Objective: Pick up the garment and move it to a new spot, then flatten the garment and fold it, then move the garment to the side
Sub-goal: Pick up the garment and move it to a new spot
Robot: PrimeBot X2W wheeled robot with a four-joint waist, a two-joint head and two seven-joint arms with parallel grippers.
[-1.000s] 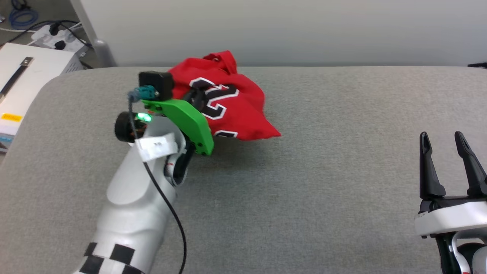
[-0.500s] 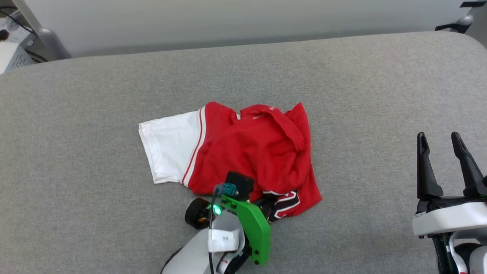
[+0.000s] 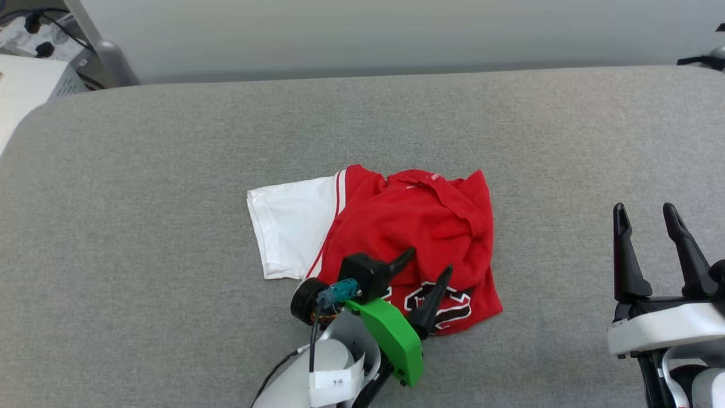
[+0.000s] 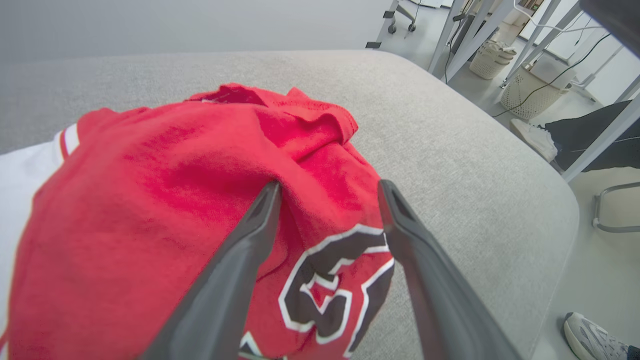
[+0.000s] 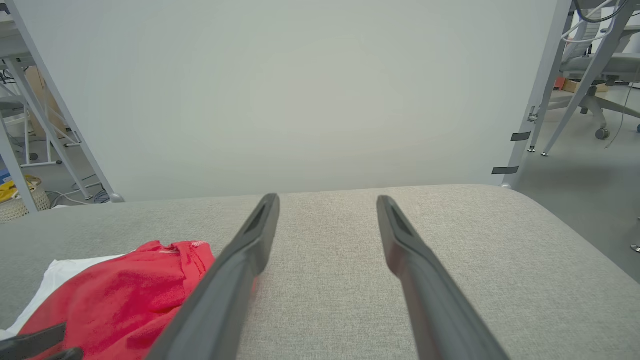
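Since half a sec ago the left gripper (image 3: pixel 427 263) has let go. Its fingers were buried in the near hem of the garment (image 3: pixel 419 226); now they're spread apart & lifted just clear of the cloth, pointing toward the far edge. A sec ago the shirt hung bunched from that gripper up by the far-left corner of the worktop (image 3: pixel 170 170). Now it lies in a loose heap around the middle, closer to the near edge. The head cam has shifted too, so the small slide of the heap across the pic is prob. camera, not cloth.

The red body is crumpled & domed up, with one white sleeve (image 3: pixel 291 226) lying flat toward the left edge. The collar (image 3: pixel 430 181) is on the far side and the black number (image 3: pixel 447 303) w/ white outline sits at the heap's near-right. In the left wrist view the parted fingers straddle the cloth above the numeral, gripping nothing.

The right gripper (image 3: pixel 644 208) sits by the near-right corner, well apart from the shirt, fingers open & empty, likely parked out of the way while one arm did the carry.

The move to a new spot looks done, and letting go lets the cloth settle. Flattening comes next, prob. w/ both arms on the sleeve & hem edges
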